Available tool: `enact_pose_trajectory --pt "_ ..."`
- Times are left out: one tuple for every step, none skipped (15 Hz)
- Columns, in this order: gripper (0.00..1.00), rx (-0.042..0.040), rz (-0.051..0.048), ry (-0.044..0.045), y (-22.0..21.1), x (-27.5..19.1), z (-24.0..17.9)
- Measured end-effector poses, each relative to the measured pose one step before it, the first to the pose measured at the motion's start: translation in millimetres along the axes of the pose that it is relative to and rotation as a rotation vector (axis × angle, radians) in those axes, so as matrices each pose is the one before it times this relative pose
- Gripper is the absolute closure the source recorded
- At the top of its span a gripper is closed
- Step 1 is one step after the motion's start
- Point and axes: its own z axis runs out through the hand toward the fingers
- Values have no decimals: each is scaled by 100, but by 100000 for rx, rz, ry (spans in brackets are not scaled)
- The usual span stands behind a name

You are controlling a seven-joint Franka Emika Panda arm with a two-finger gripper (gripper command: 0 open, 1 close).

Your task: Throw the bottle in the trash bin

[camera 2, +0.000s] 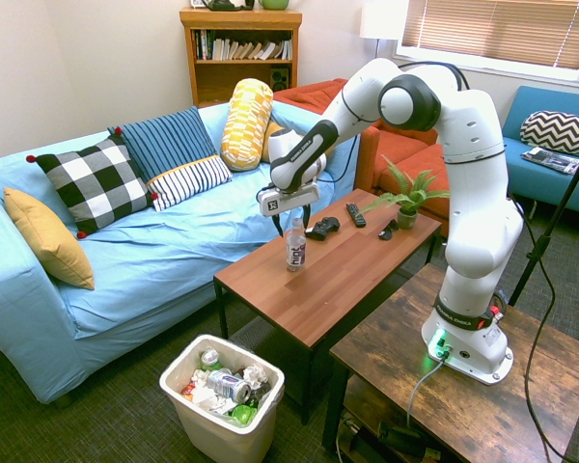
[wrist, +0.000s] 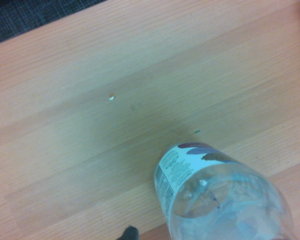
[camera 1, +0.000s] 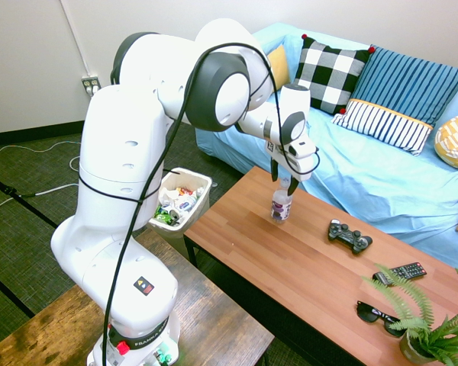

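- The bottle (camera 1: 281,206) (camera 2: 295,246) (wrist: 217,197) was small and clear, with a dark purplish label; it stood upright on the bench (camera 2: 338,275), near the edge facing the sofa.
- The trash bin (camera 1: 201,185) (camera 2: 198,424) was white and rectangular; it stood on the floor just off the bench's end, holding cans and crumpled rubbish.

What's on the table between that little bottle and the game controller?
Nothing: bare wood separates the clear plastic bottle from the black game controller, in the first exterior view.
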Motion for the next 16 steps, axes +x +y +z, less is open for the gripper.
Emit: enact_pose_trajectory --pt "100 40 193 -133 10 25 0" --pt "100 18 131 -74 14 38 2" --pt "100 14 144 -26 23 61 -3" --pt "100 7 95 24 30 83 -8" --pt "100 11 85 5 37 104 5" --pt "100 34 62 -122 38 100 6" --pt "100 99 138 -308 20 53 3" --pt "100 97 -59 -302 1 1 0" --pt "100 65 -122 -192 -1 -5 1" --pt "100 44 -93 -99 3 14 -4" --pt "100 300 -1 -175 -34 9 -50" --pt "100 85 -37 -150 -6 8 -11" --pt "100 52 -182 -48 -1 10 -18" --pt "100 94 -275 -54 -1 16 -41" --pt "100 364 -269 45 -41 24 -190" --pt "100 946 -510 291 -146 68 -586"
